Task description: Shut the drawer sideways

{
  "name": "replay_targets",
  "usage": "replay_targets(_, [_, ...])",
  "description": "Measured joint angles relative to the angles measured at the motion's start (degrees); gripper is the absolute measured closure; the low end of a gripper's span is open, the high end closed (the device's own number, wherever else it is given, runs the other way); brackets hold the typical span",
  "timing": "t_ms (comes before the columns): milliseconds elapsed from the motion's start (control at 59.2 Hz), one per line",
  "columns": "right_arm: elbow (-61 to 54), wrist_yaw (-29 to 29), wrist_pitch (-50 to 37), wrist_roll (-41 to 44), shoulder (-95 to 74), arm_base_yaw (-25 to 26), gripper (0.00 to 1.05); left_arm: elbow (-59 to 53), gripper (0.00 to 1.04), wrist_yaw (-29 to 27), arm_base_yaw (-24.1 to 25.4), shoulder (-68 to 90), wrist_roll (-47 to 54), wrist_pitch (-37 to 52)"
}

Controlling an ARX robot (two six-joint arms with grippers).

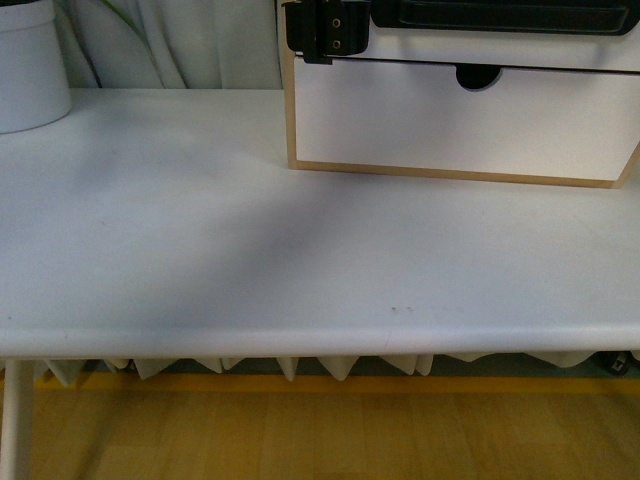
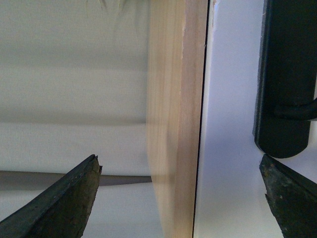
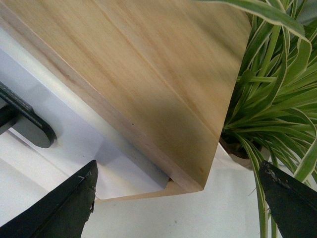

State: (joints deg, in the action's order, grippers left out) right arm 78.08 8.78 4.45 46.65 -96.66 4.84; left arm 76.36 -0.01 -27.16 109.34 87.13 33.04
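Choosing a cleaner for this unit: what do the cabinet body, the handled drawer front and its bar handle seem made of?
Cabinet: light wood, matte, grain lines visible; solid or veneer unclear. Drawer front: smooth white, probably painted or laminated board. Handle: black, slight sheen; metal or plastic, cannot tell.

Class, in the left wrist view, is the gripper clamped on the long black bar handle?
No: the left gripper is open, its fingers wide apart, neither clamping the long black bar handle.

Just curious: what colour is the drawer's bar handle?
The handle is black; front view shows it best.
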Motion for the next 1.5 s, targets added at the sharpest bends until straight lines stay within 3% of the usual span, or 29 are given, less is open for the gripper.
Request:
replay_targets(540, [1.18,-0.5,-2.19,-2.32,-1.6,0.59,0.09,2.23,0.06,0.2,-0.46,1.64,-0.85,0.85])
replay_targets(827, [-6.43,1.01,-2.89,-5.42,7.61,-0.61,0.09,-10.23,0.06,1.81,1.33,-5.75,-4.13,6.51])
replay_targets(1030, [-16.96,0.2,-5.9,-8.44,18.95,-2.73,0.09,-23.47,0.06,2.19,6.8,-14.16,-9.92,14.25])
replay_targets(1216, [-27.69,-4.76,-10.05,-13.29,30.34,-6.01,0.09,-36.09,0.06,3.39,13.46,-22.08,-16.13,19.39])
replay_targets(1503, [-43.89,-17.33,-13.86,-20.76,49.99,-12.46,0.09,-57.2,0.06,7.39,25.62,-42.29,-38.45,13.57])
